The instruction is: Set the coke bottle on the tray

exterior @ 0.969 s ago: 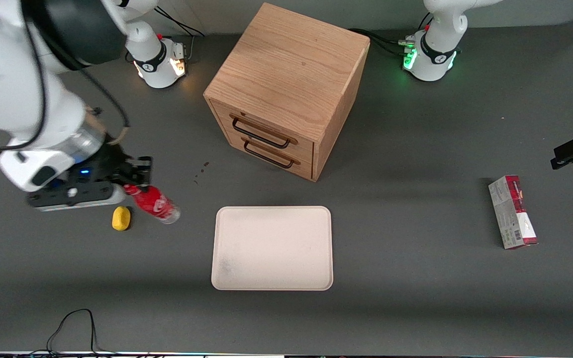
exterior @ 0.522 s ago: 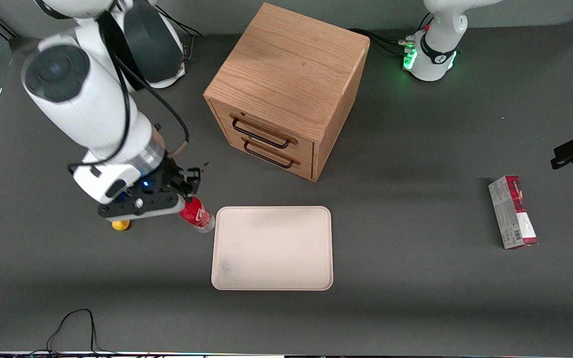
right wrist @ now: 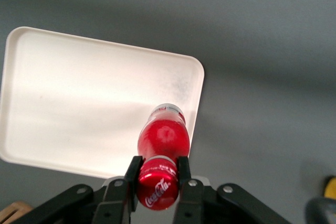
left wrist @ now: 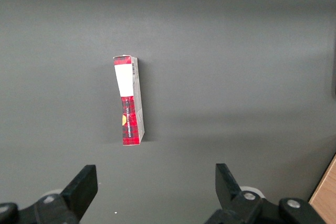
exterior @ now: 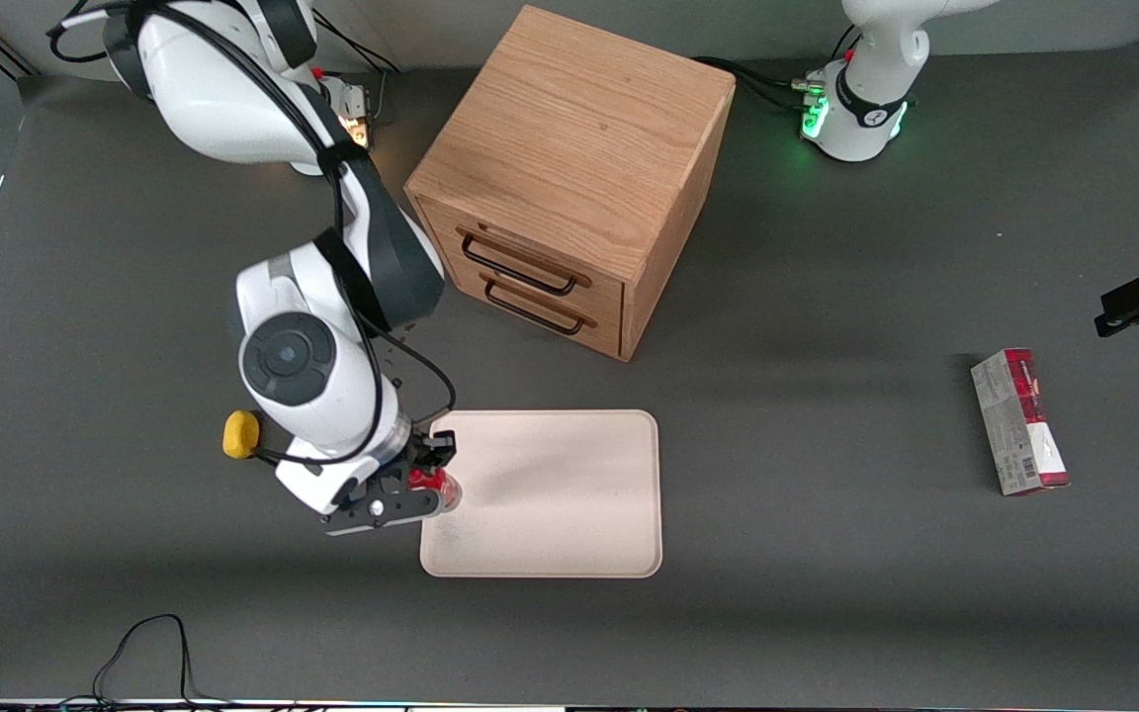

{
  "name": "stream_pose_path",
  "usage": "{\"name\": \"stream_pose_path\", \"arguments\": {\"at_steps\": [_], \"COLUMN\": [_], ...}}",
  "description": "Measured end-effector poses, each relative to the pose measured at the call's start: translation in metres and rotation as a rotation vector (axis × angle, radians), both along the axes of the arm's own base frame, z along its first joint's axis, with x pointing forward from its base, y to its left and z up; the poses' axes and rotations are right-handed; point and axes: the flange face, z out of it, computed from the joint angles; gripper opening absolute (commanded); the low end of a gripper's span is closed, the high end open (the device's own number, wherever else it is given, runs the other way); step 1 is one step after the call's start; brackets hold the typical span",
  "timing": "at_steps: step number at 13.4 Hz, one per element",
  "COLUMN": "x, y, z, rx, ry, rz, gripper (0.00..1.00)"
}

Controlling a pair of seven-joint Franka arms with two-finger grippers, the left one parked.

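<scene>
My right gripper (exterior: 428,478) (right wrist: 158,174) is shut on the small red coke bottle (exterior: 434,487) (right wrist: 163,136), by its red cap with the white script. The bottle hangs base-down above the cream tray (exterior: 569,494) (right wrist: 79,98), over the tray's edge at the working arm's end. From the wrist view its silvery base points at the tray's rim near a scuffed corner. Whether the base touches the tray does not show.
A wooden two-drawer box (exterior: 569,178) stands farther from the front camera than the tray. A small yellow object (exterior: 241,434) (right wrist: 331,187) lies on the table close to the working arm. A red-and-grey carton (exterior: 1019,421) (left wrist: 129,100) lies toward the parked arm's end.
The right arm has carried the bottle from beside the yellow object toward the tray and nearer the front camera. The bottle has gone from tilted to hanging over the tray's edge.
</scene>
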Motion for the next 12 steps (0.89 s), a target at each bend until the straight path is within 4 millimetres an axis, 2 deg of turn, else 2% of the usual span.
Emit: {"name": "stream_pose_path", "arguments": {"at_steps": [4, 6, 7, 8, 9, 12], "x": [0.012, 0.016, 0.016, 0.017, 0.017, 0.018], "y": [0.001, 0.002, 0.003, 0.003, 0.003, 0.004], "z": [-0.052, -0.071, -0.077, -0.081, -0.083, -0.074], "rx": [-0.005, -0.005, -0.007, -0.007, -0.007, -0.001], "ry": [-0.001, -0.005, -0.004, -0.003, -0.003, -0.016], "rz": [0.008, 0.01, 0.011, 0.011, 0.011, 0.012], "gripper": [0.0, 0.0, 0.04, 0.9, 1.0, 1.0]}}
